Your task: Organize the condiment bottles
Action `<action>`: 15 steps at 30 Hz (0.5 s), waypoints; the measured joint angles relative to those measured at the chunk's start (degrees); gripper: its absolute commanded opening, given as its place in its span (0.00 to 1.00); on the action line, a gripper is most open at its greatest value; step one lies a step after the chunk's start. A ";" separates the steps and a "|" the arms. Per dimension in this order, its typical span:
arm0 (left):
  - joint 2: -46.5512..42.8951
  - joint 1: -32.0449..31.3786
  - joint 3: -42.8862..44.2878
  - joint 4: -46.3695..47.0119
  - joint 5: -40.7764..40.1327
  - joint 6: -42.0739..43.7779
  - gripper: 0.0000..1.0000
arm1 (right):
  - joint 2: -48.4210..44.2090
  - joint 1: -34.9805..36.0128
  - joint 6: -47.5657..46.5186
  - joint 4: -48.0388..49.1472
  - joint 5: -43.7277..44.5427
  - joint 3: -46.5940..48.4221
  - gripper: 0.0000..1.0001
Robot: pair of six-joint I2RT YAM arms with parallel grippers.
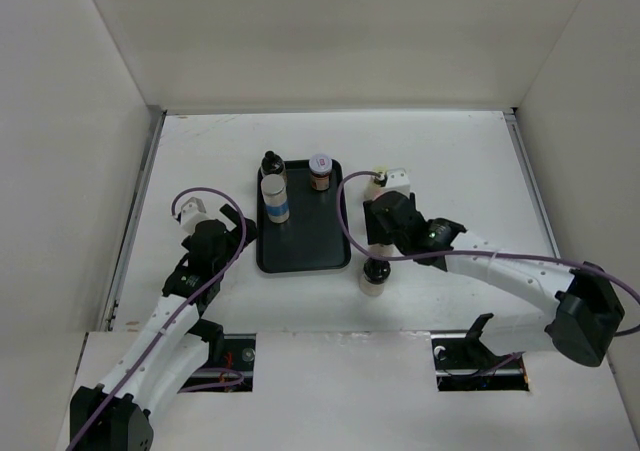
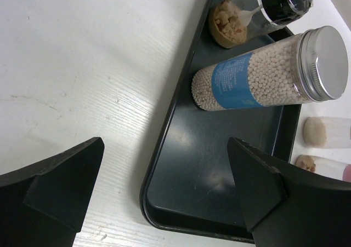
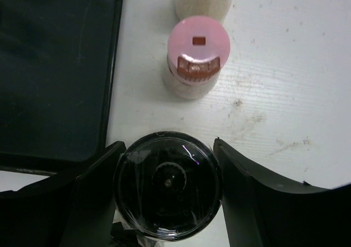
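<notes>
Right tool (image 3: 164, 149) seemingly tight around black-capped bottle (image 3: 167, 195) beside tray (image 3: 55, 66)

The cap (image 2: 329, 63) looks glossy black, the tray (image 2: 219, 176) smooth plastic, the table (image 2: 82, 66) grainy painted wood.

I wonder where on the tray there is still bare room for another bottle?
The tray's near half is bare, from the silver-capped jar to the front rim. Its back is crowded: that jar, a corner bottle and a brown jar. Right of it, the right gripper holds a black-capped bottle beside a pink-capped bottle.
</notes>
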 measured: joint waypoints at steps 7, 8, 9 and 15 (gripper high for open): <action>-0.02 0.00 0.00 0.00 0.00 0.00 1.00 | 0.13 2.38 -1.90 -0.46 1.33 7.74 0.50; -0.02 0.00 0.00 0.00 0.00 0.00 1.00 | 0.39 2.91 -2.19 -0.28 1.40 8.96 0.50; -0.04 0.02 0.00 0.00 0.00 0.00 1.00 | 0.90 3.43 -2.51 -0.09 1.49 10.19 0.50; -0.44 0.57 0.00 0.00 0.07 0.02 1.00 | 9.09 7.56 -3.85 3.67 1.33 17.03 0.51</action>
